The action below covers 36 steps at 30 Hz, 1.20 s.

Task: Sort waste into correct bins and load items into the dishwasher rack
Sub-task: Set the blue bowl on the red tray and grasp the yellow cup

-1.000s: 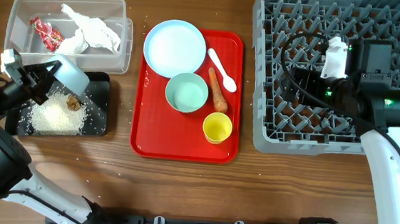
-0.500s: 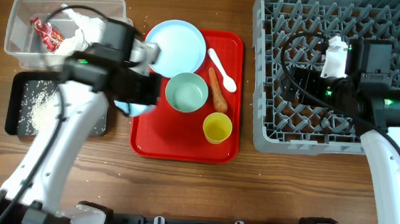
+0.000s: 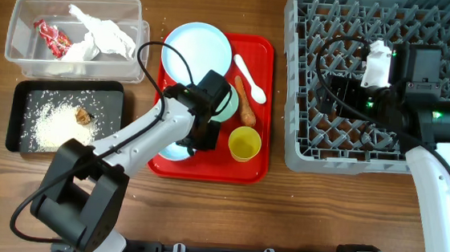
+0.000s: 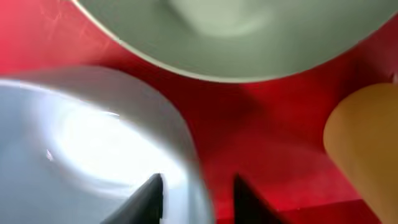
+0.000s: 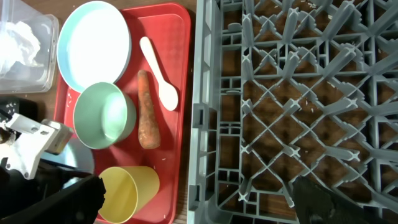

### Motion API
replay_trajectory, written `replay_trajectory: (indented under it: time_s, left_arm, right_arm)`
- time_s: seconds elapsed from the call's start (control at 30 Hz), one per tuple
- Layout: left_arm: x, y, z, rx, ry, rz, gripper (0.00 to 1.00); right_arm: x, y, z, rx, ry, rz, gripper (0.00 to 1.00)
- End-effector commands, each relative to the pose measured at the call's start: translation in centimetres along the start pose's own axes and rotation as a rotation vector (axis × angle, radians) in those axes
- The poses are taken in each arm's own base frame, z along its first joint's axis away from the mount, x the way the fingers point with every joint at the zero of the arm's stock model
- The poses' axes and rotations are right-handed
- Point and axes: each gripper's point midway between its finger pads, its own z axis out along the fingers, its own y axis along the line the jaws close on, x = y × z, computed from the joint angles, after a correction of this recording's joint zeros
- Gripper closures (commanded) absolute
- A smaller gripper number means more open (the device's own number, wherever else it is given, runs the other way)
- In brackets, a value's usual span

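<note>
The left hand (image 4: 198, 193) was opening around the rim of the round light blue plastic bowl (image 4: 81, 143), one dark finger inside the wall and the other outside it. The bowl sat low over a corner of the flat red plastic tray (image 3: 214, 167); whether it touched the tray I could not tell. Just beside it were the pale green round bowl (image 5: 102, 115) and the small yellow plastic cup (image 3: 244, 144). The orange carrot (image 5: 147, 109) and the white plastic spoon (image 5: 158, 74) lay side by side on the same tray, near the round light blue plate (image 3: 191, 49).

The clear plastic rectangular tub (image 3: 21, 54) held the small red wrapper (image 3: 51, 37) and the crumpled white tissue (image 3: 107, 36). The shallow black rectangular tray (image 3: 18, 94) held the loose white rice (image 3: 56, 129) and the small brown food scrap (image 3: 83, 116).

The right hand (image 5: 199, 186) hung over the large grey plastic dishwasher rack (image 3: 304, 140), fingers wide apart and holding nothing.
</note>
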Motion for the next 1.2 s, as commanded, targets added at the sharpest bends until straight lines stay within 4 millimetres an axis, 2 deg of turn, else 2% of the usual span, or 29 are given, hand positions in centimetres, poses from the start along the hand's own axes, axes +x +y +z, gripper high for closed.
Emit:
replay_trajectory:
  time_s: [0.0,0.07,0.17,0.23,0.27,0.33,0.43,0.53,0.63,0.67,0.73,0.83,0.9,0.97,1.07,1.17]
  left_arm:
    - [-0.1,0.1,0.3,-0.013,-0.003,-0.007,0.44]
    - [-0.3,-0.2,-0.4,0.002,-0.002,-0.013,0.37]
    - [-2.2,-1.4,-4.4,0.042,-0.051,-0.011,0.34]
    - [-3.1,-3.1,-6.3,0.134,-0.087,0.005,0.28]
    - [-3.3,-3.7,-6.7,0.170,-0.093,0.010,0.24]
    - [-3.5,-5.2,-7.0,0.253,-0.100,0.069,0.23]
    - [-4.4,-6.1,-7.2,0.293,-0.137,0.101,0.22]
    - [-3.7,-7.0,-5.7,0.284,-0.100,0.152,0.31]
    - [-2.6,-8.0,-3.3,0.254,-0.032,0.186,0.51]
    - [-2.5,-8.0,-2.8,0.247,-0.021,0.188,0.54]
    - [-2.4,-7.9,-1.9,0.232,0.001,0.185,0.73]
    - [-2.5,-7.5,-1.8,0.210,-0.006,0.180,0.96]
    - [-2.7,-7.5,-1.9,0.212,-0.010,0.170,0.96]
    - [-3.2,-7.6,-3.0,0.254,-0.015,0.131,0.96]
    - [-5.0,-7.5,-8.4,0.491,-0.048,0.056,0.96]
    - [-6.2,-6.2,-13.2,0.749,-0.089,-0.015,0.96]
  right_arm:
    - [-0.5,0.4,0.1,-0.015,-0.009,0.004,0.01]
    - [-0.7,0.5,0.1,-0.018,-0.017,0.002,0.01]
    - [-0.8,0.9,0.2,-0.023,-0.018,-0.010,0.01]
    - [-0.7,1.0,0.3,-0.025,-0.014,-0.014,0.01]
    - [-0.7,0.9,0.3,-0.022,-0.014,-0.013,0.01]
    - [-0.7,1.1,0.4,-0.021,-0.015,-0.016,0.01]
    - [-0.8,1.3,0.5,-0.024,-0.017,-0.022,0.01]
    - [-0.8,1.4,0.5,-0.026,-0.017,-0.024,0.01]
    - [-0.7,1.5,0.7,-0.029,-0.010,-0.028,0.01]
    - [-0.7,1.6,0.8,-0.030,-0.008,-0.030,0.01]
    - [-0.7,1.6,0.8,-0.027,-0.008,-0.033,0.01]
    - [-0.7,1.6,0.9,-0.027,-0.006,-0.031,0.01]
    - [-0.7,1.5,0.9,-0.027,-0.004,-0.028,0.01]
    - [-0.7,1.5,0.9,-0.028,-0.004,-0.025,0.01]
    - [-0.5,1.9,0.9,-0.059,0.002,-0.025,0.01]
    - [-0.7,2.8,0.8,-0.114,-0.001,-0.030,0.01]
